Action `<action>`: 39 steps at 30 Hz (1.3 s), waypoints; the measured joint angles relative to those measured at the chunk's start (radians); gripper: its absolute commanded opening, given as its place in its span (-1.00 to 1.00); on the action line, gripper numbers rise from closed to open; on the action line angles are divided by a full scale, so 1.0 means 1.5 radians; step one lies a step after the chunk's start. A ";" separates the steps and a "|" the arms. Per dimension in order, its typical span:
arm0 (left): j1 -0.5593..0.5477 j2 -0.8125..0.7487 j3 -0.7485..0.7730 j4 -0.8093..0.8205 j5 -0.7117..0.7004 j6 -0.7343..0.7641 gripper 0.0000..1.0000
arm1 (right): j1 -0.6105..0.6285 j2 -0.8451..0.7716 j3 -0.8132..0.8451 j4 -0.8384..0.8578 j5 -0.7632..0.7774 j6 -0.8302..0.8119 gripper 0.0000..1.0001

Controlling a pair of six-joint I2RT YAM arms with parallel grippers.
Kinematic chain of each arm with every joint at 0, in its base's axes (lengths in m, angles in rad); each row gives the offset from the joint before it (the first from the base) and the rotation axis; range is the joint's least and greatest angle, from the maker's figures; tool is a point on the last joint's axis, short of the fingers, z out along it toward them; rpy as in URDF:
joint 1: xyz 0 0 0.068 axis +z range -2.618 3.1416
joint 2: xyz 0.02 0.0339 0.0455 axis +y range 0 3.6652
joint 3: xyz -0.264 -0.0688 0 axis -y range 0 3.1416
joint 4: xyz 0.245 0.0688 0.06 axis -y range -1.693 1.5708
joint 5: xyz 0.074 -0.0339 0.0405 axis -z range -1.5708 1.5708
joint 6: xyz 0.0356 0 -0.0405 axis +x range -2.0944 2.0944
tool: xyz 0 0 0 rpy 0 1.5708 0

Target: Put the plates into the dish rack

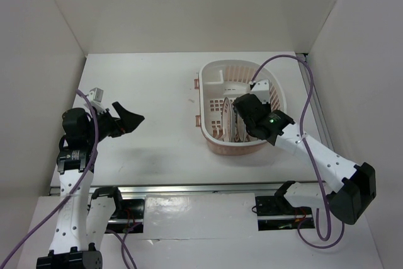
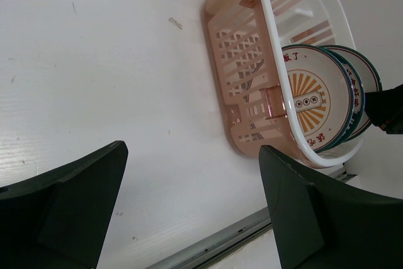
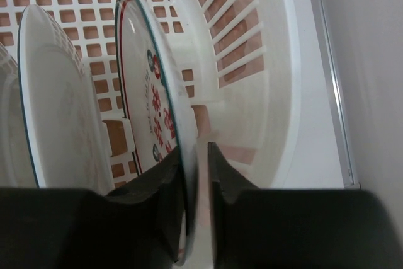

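The pale-pink and white dish rack [image 1: 208, 70] stands at the right middle of the table. Three plates stand on edge inside it. In the right wrist view my right gripper [image 3: 194, 149] is opening around the rim of the plate with red marks [image 3: 151, 92], which stands in the rack [image 3: 264, 42] beside a second plate [image 3: 56, 92]; a third plate shows only at the left edge. The left wrist view shows the orange sunburst plate [image 2: 312, 99] in the rack [image 2: 242, 61]. My left gripper [image 1: 129, 116] is open and empty above the table, left of the rack.
White walls enclose the table on three sides. A metal rail [image 1: 189, 188] runs along the near table edge. The right arm's purple cable [image 1: 305, 92] loops over the rack's right side. Bare white table [image 1: 157, 92] lies between the left gripper and the rack.
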 measured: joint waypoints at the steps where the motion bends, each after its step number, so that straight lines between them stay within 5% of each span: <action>1: 0.000 0.000 0.000 0.000 0.000 0.000 0.98 | 0.000 0.000 0.000 0.000 -0.001 0.002 -0.37; 26: 0.000 0.000 0.000 0.000 0.000 0.000 1.00 | 0.000 0.007 0.086 -0.065 -0.001 0.064 0.33; 30: 0.000 0.000 0.000 -0.001 -0.004 0.000 1.00 | 0.000 0.006 0.114 -0.076 -0.026 0.061 0.58; 32: 0.000 0.002 0.000 -0.002 -0.011 0.000 1.00 | 0.000 0.003 0.139 -0.081 -0.047 0.054 1.00; 39: 0.000 0.012 0.004 -0.023 -0.049 0.013 1.00 | 0.008 -0.033 0.255 -0.098 -0.108 0.027 1.00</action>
